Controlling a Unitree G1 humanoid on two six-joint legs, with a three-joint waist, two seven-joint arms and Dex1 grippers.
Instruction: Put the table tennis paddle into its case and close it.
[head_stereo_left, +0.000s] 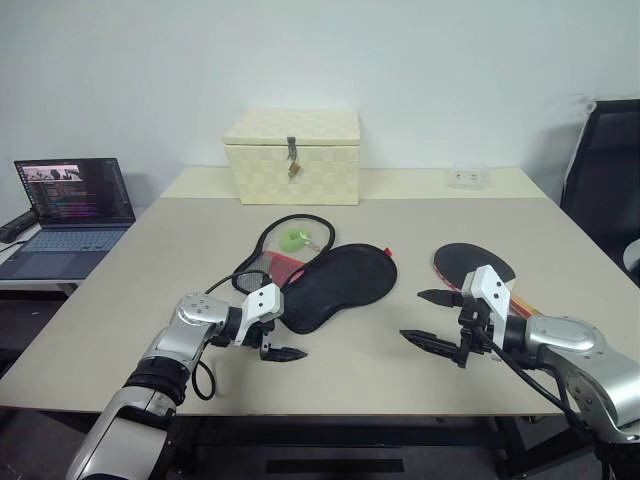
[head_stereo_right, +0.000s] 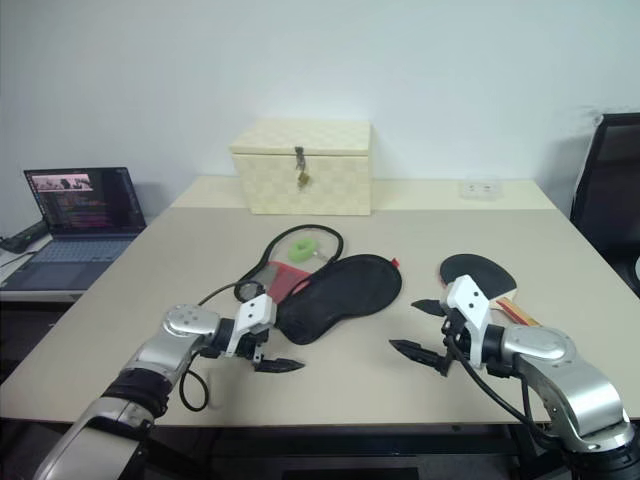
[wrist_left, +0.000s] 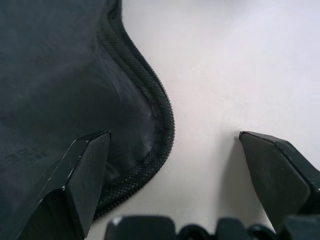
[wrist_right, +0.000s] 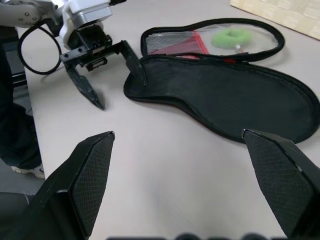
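Table tennis paddle (head_stereo_left: 473, 265) lies flat near the tabletop's (head_stereo_left: 200, 230) right edge. Its case (head_stereo_left: 335, 285) lies unzipped at centre. Left tool (head_stereo_left: 283, 338) spread wide, empty, straddling the case's near end. Right tool (head_stereo_left: 432, 320) wide open, empty, beside the paddle.

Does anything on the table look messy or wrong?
Nothing is spilled or broken. The case lies unzipped and flopped open in the middle of the table, and the table tennis paddle still lies outside it, to the right. Both the left gripper and the right gripper are open and empty.
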